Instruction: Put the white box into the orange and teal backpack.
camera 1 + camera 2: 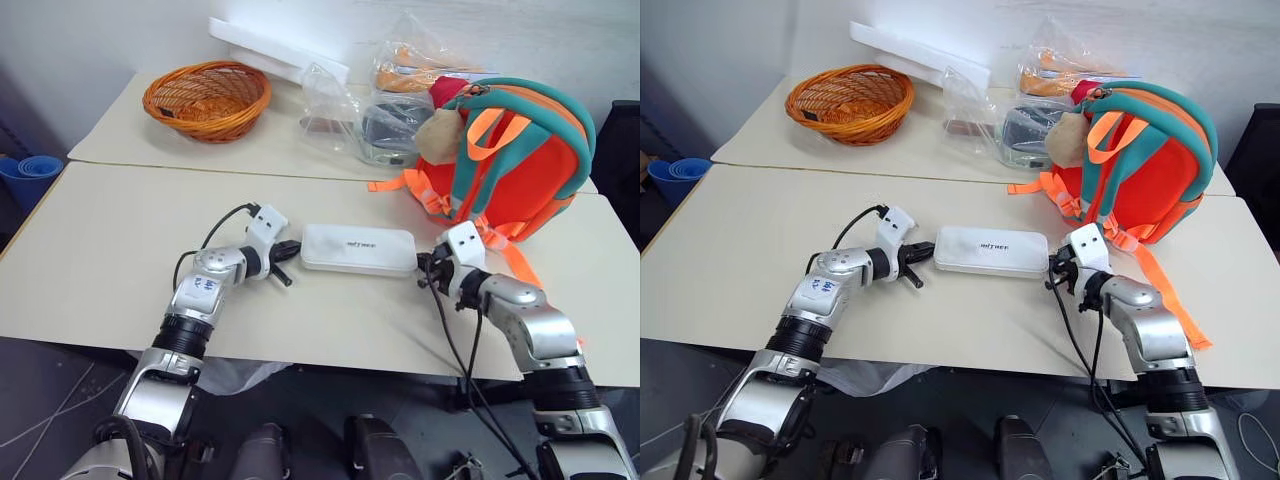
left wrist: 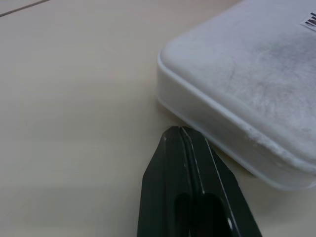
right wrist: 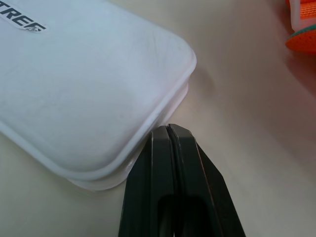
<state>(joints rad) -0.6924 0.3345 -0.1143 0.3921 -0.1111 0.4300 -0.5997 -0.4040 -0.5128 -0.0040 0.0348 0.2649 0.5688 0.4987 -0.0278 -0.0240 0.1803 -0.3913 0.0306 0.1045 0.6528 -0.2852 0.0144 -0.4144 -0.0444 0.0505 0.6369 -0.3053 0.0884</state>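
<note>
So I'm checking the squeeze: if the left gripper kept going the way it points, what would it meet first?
Most likely the near short end of the white box: the shut left gripper points at that end wall from just short of it. Contact is hard to tell.

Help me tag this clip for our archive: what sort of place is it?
Probably an indoor lab or test room, not a home. Plain beige tables stand pushed together against a bare wall, with props laid out: an orange wicker basket, an orange and teal backpack and a white box.
</note>
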